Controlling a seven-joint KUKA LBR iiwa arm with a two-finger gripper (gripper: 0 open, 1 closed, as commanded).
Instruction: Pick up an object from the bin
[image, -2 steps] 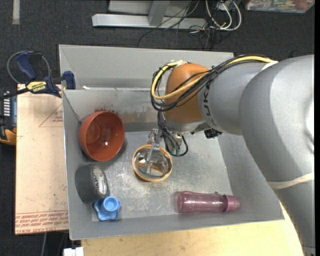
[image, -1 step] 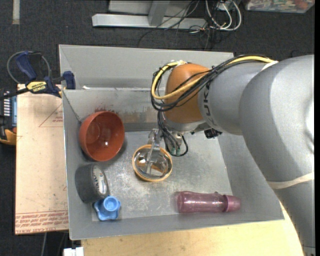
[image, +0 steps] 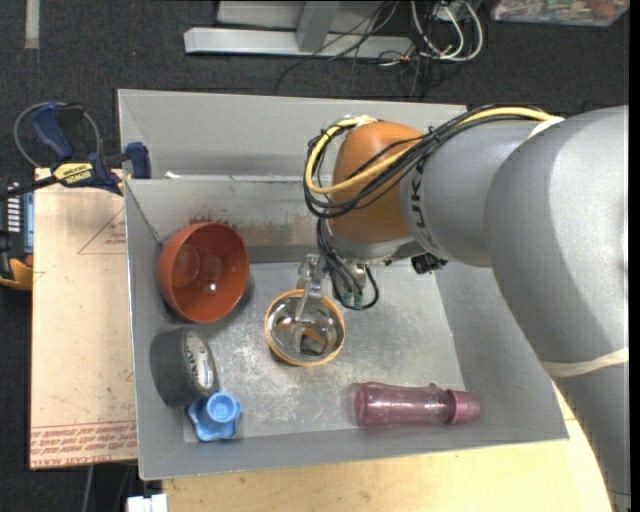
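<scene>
Camera view: my gripper (image: 309, 318) reaches down into the small round tan plastic bowl (image: 273, 330) mid-bin, between the larger red-orange bowl (image: 203, 270) at far left and the pink glittery cylinder (image: 415, 405) at near right. I cannot tell whether it is open or closed. I judge the tan bowl light, stiff and slick, best pinched across its thin rim. Its inside looks glossy, with something dark at the bottom.

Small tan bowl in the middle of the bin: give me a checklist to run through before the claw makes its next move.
1. Claw lined up with the small tan bowl: ok, it reaches into it.
2. Claw closed on the bowl: cannot tell.
3. Red bowl apart from it: ok.
4. Pink bottle out of the way: ok, it lies by the near wall.
5. Black tape roll and blue cap apart from it: ok.
</scene>
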